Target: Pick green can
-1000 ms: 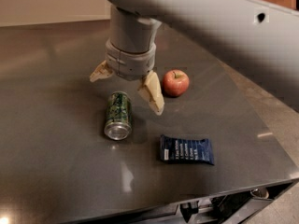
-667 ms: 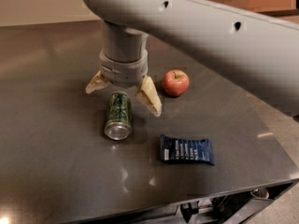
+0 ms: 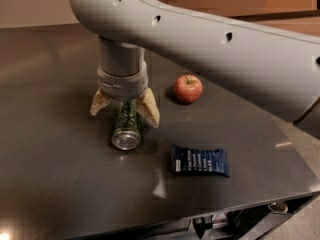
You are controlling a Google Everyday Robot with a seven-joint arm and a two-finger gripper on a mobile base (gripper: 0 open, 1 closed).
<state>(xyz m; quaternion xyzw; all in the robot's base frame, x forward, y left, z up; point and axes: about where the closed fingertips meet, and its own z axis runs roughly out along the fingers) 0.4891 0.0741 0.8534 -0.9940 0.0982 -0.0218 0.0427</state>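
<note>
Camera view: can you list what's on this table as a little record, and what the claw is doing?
claw: open, low over the can's far end, one finger each side
green can: lying on its side, silver end toward camera
apple: right of the claw, apart from it
blue packet: flat, near-right of the can
table: dark, glossy

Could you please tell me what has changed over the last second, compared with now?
The pincer has moved left and lower, so its open fingers now straddle the far end of the green can, which lies on its side; nothing is gripped yet. The can, the apple and the blue packet stayed where they were.
</note>
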